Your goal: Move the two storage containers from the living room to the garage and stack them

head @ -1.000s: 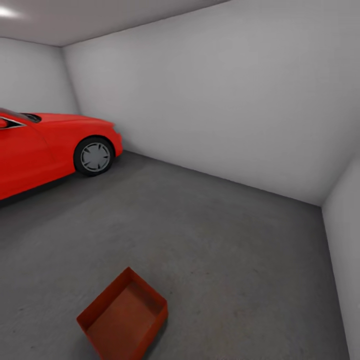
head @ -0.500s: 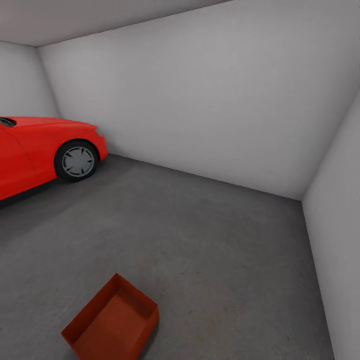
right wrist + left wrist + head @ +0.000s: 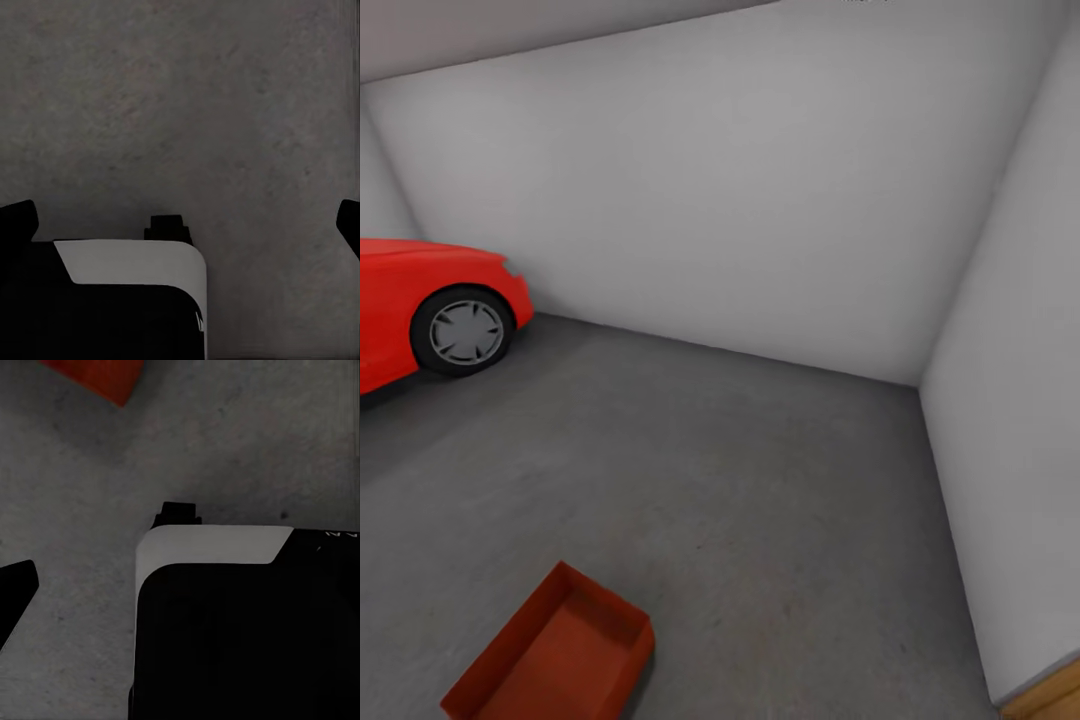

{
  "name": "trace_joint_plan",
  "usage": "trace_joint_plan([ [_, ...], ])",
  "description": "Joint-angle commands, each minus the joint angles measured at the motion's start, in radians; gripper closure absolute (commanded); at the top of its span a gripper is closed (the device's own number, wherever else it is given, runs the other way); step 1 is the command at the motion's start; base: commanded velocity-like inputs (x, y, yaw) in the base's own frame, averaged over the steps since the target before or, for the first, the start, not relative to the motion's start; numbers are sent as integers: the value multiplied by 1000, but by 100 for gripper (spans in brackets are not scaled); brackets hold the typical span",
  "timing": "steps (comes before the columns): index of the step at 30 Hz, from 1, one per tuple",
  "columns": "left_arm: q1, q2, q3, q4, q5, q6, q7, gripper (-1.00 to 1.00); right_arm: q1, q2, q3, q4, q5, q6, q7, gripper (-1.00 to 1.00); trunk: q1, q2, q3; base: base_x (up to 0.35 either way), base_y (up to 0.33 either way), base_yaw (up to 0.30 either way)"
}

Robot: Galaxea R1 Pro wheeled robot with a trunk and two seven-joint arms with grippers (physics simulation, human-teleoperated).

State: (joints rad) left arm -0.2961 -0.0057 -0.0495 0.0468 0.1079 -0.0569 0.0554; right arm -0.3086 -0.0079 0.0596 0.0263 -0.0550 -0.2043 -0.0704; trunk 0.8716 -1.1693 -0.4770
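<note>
While the storage container (image 3: pixel 555 655) sat on the garage floor (image 3: pixel 760 480) near the red car (image 3: pixel 430 305), your wrist views left each tool's spread untellable.

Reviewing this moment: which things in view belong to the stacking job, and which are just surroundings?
Job:
storage container, sitting open and empty
concrete floor it rests on

Surroundings:
red car at the far left
white walls
strip of wood at the corner

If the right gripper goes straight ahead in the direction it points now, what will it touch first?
Most likely the bare concrete floor. The right wrist view looks along the gripper at grey concrete, with nothing standing in between. How far off the floor lies cannot be judged.
</note>
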Motion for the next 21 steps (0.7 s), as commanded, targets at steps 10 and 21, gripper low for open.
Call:
trace_joint_plan([
  [10,-2,0,-6,4,10,-6,1,-100,-1,0,6,3,-6,-5,-2,-100,0,-1,-1,0,0,-296],
  [21,-2,8,-6,4,12,-6,1,-100,-1,0,6,3,-6,-5,-2,-100,0,-1,5,134,58,-296],
])
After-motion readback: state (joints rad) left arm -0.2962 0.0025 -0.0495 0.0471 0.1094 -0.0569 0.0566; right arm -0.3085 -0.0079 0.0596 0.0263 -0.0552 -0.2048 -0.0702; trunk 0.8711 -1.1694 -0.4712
